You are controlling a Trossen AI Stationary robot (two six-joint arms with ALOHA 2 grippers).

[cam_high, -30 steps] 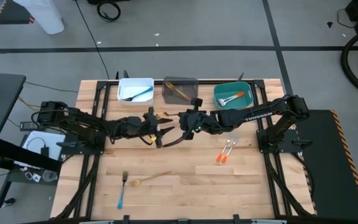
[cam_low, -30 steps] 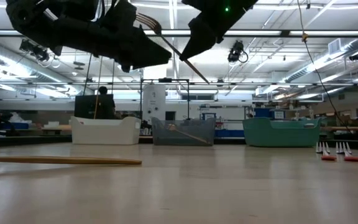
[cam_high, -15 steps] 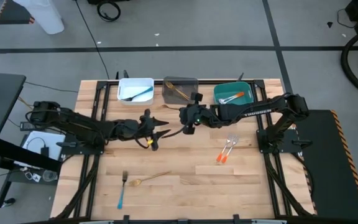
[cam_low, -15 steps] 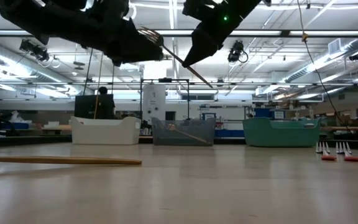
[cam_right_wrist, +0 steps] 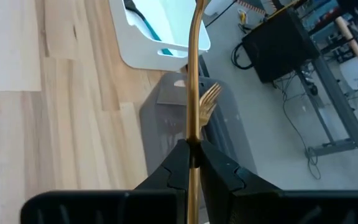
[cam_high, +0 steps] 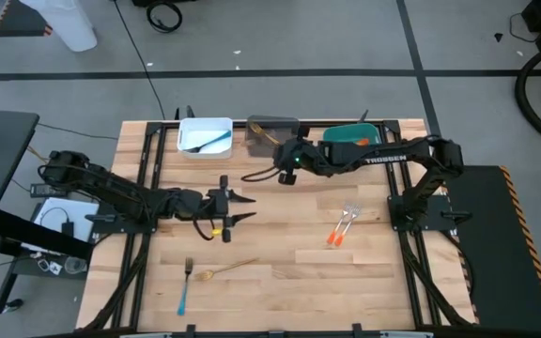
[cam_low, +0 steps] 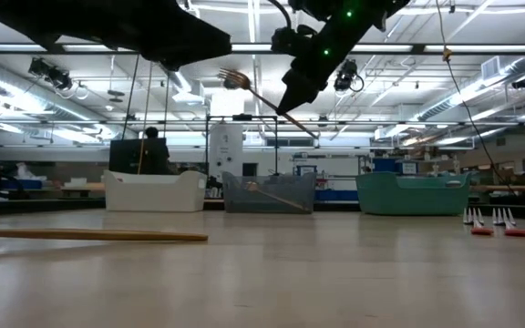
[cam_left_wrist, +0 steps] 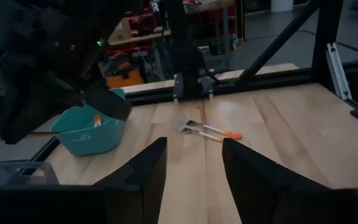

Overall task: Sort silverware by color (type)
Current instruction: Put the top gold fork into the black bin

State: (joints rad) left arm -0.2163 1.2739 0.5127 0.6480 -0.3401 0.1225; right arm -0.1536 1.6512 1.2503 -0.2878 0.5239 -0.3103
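Right wrist view: gripper (cam_right_wrist: 192,163) pinches gold fork (cam_right_wrist: 194,74).

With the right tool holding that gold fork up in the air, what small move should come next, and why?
Probably carry the gold fork the short way over the grey bin and lower it. The right tool is shut on its handle beside that bin, which already holds gold cutlery; the left tool waits open.
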